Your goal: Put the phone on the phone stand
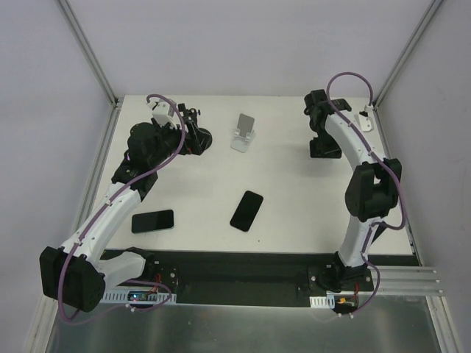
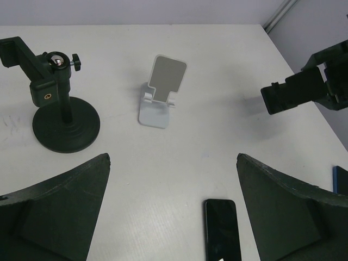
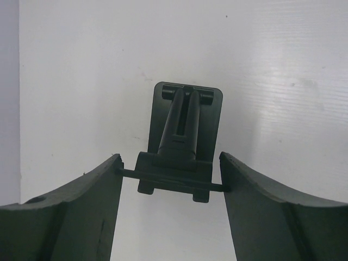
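Observation:
Two black phones lie flat on the white table, one in the middle [image 1: 246, 210] and one at the near left [image 1: 153, 220]. A white phone stand [image 1: 245, 132] stands upright at the back centre; it also shows in the left wrist view [image 2: 162, 92]. My left gripper [image 2: 173, 157] is open and empty, held above the table, with a black phone [image 2: 222, 228] below it near the right finger. In the top view it [image 1: 193, 126] is left of the white stand. My right gripper [image 3: 169, 157] is shut on a black phone stand [image 3: 182, 136] at the back right [image 1: 324, 143].
A black clamp holder on a round base [image 2: 60, 109] stands left of the white stand. A blue object [image 2: 341, 187] shows at the right edge of the left wrist view. White walls and metal posts enclose the table [image 1: 294, 184].

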Controlling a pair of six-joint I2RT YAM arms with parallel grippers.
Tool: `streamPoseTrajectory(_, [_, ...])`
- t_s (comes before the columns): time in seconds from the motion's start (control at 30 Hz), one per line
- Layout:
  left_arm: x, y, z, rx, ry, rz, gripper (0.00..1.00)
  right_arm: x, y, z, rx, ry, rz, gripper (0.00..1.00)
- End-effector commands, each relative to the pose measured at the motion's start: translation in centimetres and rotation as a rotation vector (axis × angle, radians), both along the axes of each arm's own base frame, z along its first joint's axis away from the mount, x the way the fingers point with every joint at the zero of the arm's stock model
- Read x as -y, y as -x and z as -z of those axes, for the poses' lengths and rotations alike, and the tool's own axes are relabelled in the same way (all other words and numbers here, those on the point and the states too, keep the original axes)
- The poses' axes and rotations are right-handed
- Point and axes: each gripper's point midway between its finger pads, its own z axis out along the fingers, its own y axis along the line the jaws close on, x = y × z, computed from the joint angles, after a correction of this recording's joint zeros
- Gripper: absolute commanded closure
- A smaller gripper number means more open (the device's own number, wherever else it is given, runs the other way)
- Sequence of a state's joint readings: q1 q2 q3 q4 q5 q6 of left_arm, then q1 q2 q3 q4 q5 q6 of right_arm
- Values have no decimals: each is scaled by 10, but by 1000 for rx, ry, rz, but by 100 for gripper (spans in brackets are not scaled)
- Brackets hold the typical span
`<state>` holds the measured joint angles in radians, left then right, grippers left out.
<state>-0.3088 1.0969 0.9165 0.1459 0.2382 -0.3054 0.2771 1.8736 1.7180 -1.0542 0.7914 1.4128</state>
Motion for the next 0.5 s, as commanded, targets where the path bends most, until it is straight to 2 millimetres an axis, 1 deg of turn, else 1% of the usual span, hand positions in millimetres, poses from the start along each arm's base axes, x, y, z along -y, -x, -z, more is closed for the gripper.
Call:
streamPoseTrajectory(0.0, [7, -4, -8, 34, 16, 20, 1, 20, -36, -25, 71, 12, 42, 99])
streamPoseTrajectory(0.03, [7, -6, -6, 29, 13, 19, 1, 20, -45, -12, 41, 24, 35, 99])
streamPoseTrajectory(0.1, [8, -6, -6, 26, 14, 24, 1, 23, -56, -6, 25, 26, 33, 99])
streamPoseTrajectory(0.13, [9, -7, -6, 24, 13, 26, 1, 20, -67, 1, 19, 18, 28, 99])
streamPoseTrajectory(0.23, [9, -7, -6, 24, 14, 26, 1, 17, -80, 16, -9, 12, 10, 99])
streamPoseTrajectory(0.4, [9, -7, -5, 21, 15, 27, 1, 11, -88, 34, -35, 19, -13, 99])
streamPoseTrajectory(0.43, [10, -7, -5, 20, 15, 30, 1, 12, -88, 41, -56, 25, -20, 99])
streamPoseTrajectory(0.47, [10, -7, -4, 18, 14, 30, 1, 12, -91, 41, -54, 34, -24, 99])
